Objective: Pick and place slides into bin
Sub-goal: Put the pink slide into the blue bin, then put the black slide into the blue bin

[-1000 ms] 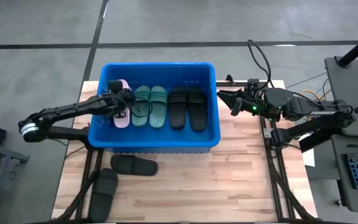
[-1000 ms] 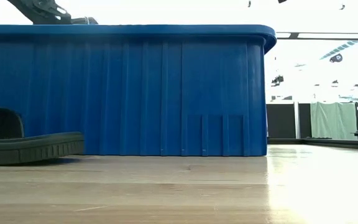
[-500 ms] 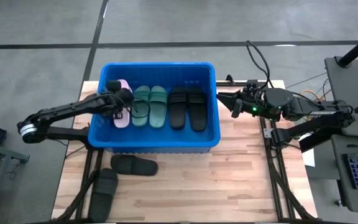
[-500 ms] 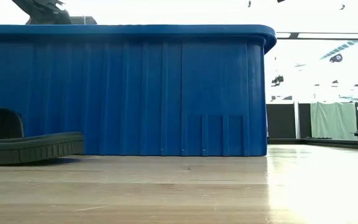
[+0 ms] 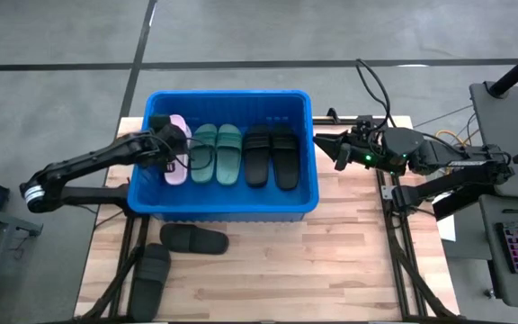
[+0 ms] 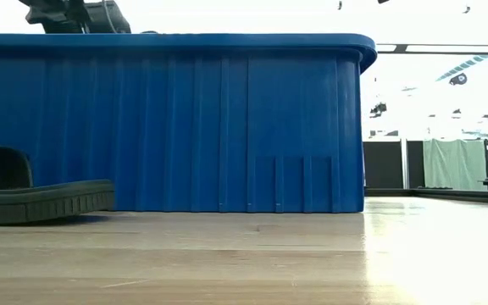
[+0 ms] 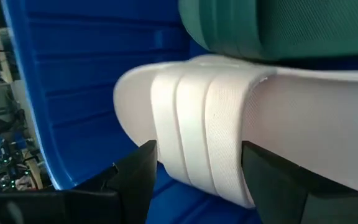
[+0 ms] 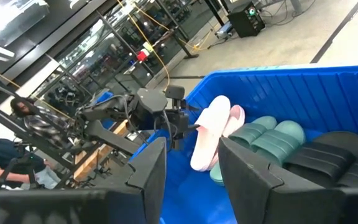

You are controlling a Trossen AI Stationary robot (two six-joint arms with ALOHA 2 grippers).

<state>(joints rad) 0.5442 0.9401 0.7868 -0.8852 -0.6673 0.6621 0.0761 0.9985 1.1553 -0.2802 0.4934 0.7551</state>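
Observation:
The blue bin (image 5: 223, 209) stands on the far half of the table. On its floor lie a green pair (image 5: 217, 153) and a black pair (image 5: 271, 155). At the bin's left end my left gripper (image 5: 167, 148) reaches in over the rim and is shut on a pale pink slide (image 7: 197, 124). That slide (image 8: 207, 134) is tipped up on its side, with a second pink one (image 8: 235, 117) behind it. Two black slides (image 5: 194, 239) (image 5: 151, 268) lie soles down on the table in front of the bin. My right gripper (image 5: 338, 148) hovers part shut and empty outside the bin's right wall. My left gripper has the pink slide's ribbed strap (image 7: 166, 155) between its two fingers, one finger (image 7: 138, 180) toward the rounded end and the other (image 7: 272, 186) toward the long end. It comes slanting down from the table's left. The slide is tilted; whether its lower end rests on the bin floor is hidden.
The bin's front wall (image 6: 185, 127) fills the low view, with a black slide (image 6: 41, 199) at its left foot. There is bare wood to the right of the black slides (image 5: 331, 261). Cables and a stand are beyond the table's right edge. People (image 8: 17, 115) show in the room behind.
My left gripper has risen a little inside the bin and drawn back slightly toward the table's left edge. More of the arm now shows above the rim in the low view. My right arm has kept still.

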